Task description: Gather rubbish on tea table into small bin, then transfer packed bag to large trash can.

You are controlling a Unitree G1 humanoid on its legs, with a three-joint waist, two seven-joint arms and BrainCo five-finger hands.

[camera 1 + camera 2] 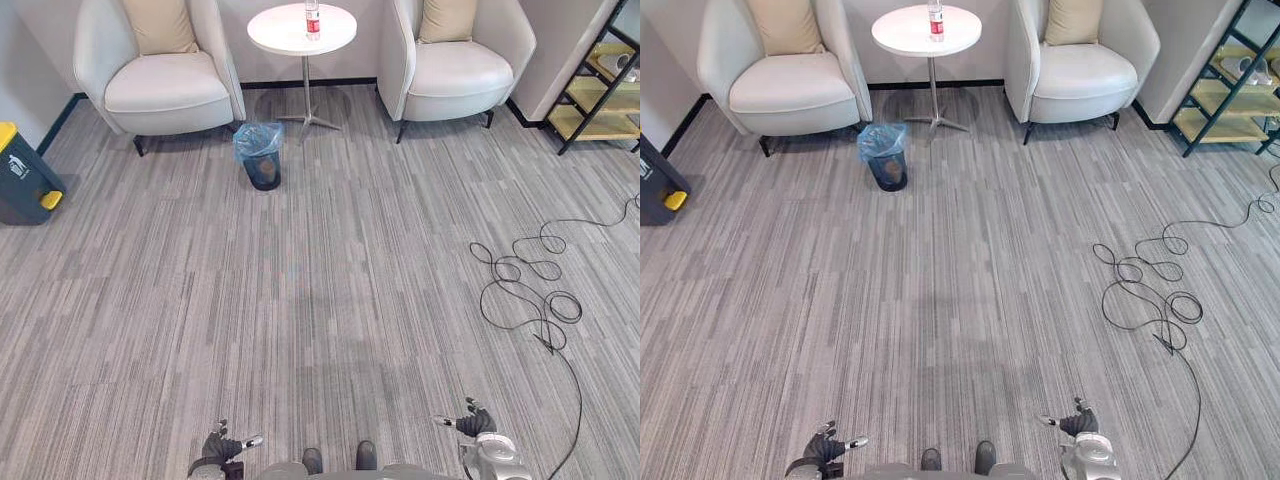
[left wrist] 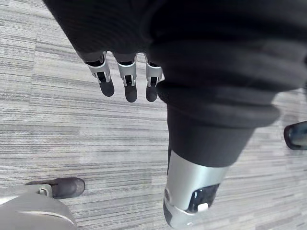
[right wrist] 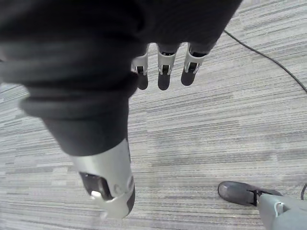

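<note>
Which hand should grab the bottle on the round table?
Left hand, probably. It and the right hand hang open, empty, equally far from the bottle, but the small bin stands left of the table.

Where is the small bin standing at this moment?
In the left eye view the small bin, lined with a blue bag, stands on the carpet far ahead, just left of the tea table and by the left armchair.

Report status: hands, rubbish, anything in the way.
Left hand and right hand open, empty. Bottle upright on tea table, far ahead. Small bin stands on carpet just before it.
</note>
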